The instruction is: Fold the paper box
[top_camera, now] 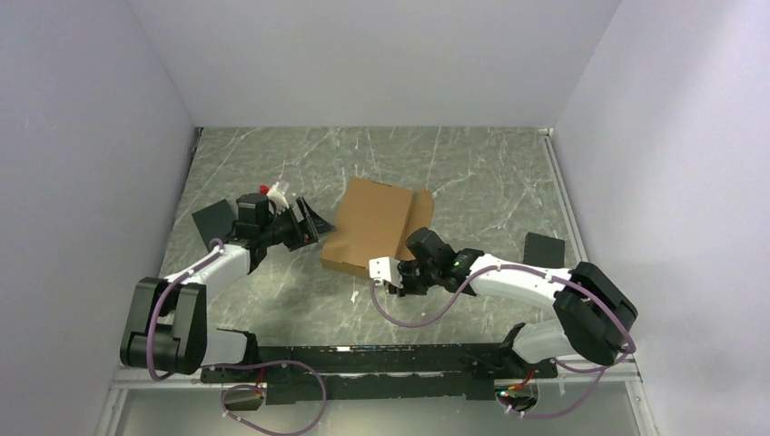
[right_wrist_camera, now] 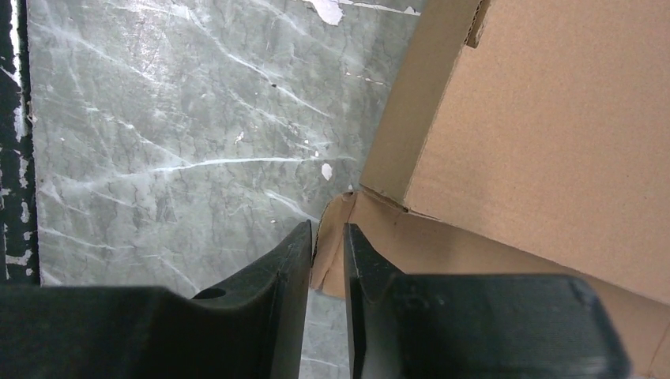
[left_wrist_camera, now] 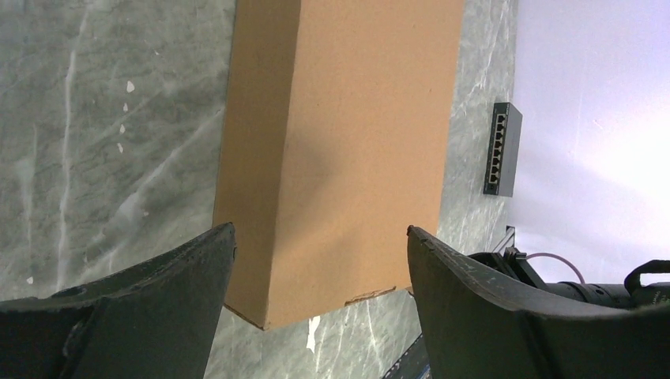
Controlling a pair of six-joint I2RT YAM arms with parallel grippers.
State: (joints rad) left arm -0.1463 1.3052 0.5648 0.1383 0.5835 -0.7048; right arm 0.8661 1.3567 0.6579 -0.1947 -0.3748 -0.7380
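Observation:
The paper box is brown corrugated cardboard, folded into a shallow closed shape on the marble table, with one flap sticking out low from its right side. My left gripper is open just left of the box and clear of it. From the left wrist, the box's end shows beyond the wide-apart fingers of that gripper. My right gripper is at the box's near right corner. Its jaws are drawn narrow, with the corner of a loose flap of the box between them.
A black pad lies left of the left gripper. A black network switch sits by the right wall and also shows in the left wrist view. White walls enclose three sides. A black rail runs along the near edge.

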